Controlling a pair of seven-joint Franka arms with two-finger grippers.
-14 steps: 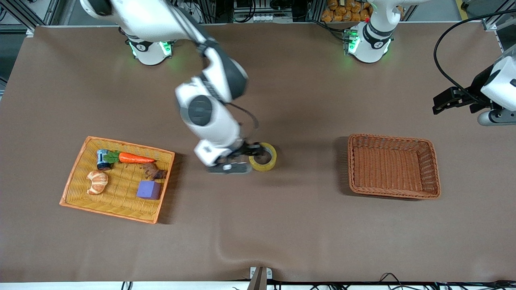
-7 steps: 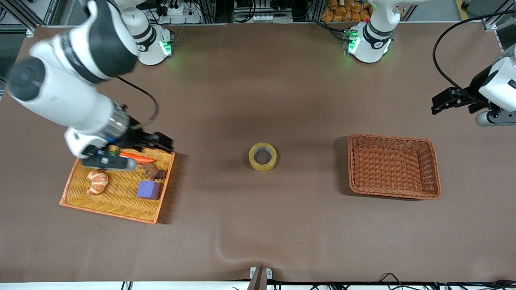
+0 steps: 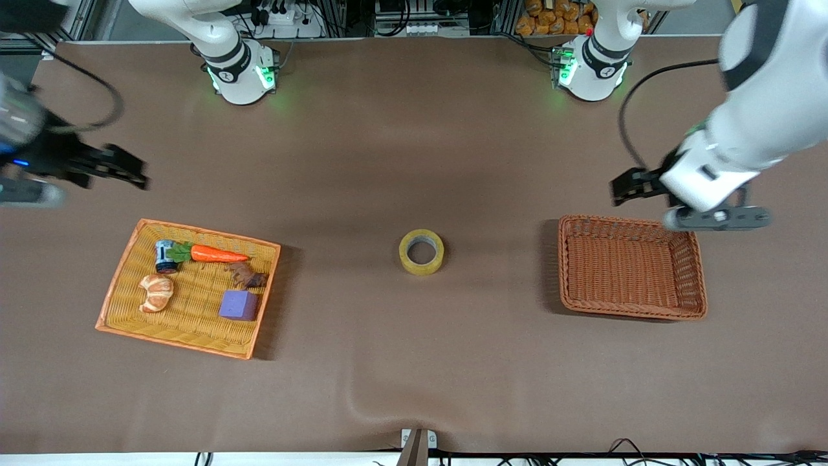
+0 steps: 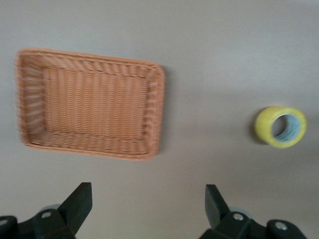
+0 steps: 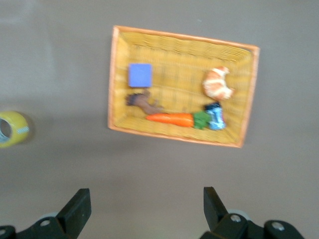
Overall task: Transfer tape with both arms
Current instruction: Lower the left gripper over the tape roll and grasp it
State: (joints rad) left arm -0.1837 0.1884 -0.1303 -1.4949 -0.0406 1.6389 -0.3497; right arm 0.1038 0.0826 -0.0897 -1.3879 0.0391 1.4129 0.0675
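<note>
The tape (image 3: 421,252), a yellowish roll with a grey-white core, lies flat on the brown table midway between the two baskets, with no gripper touching it. It also shows in the left wrist view (image 4: 280,127) and at the edge of the right wrist view (image 5: 12,129). My right gripper (image 3: 132,173) is open and empty in the air over bare table at the right arm's end; its jaws stand wide apart in its wrist view (image 5: 144,206). My left gripper (image 3: 624,189) is open and empty in the air beside the brown basket's rim; its jaws stand wide apart (image 4: 147,204).
An empty brown wicker basket (image 3: 561,259) stands toward the left arm's end. A yellow wicker basket (image 3: 187,228) toward the right arm's end holds a carrot (image 3: 217,254), a croissant (image 3: 156,291), a purple block (image 3: 238,305) and small items.
My right gripper let go of the tape, left it on the table and swung away past the yellow basket. My left arm moved in from the table's end toward the brown basket.
</note>
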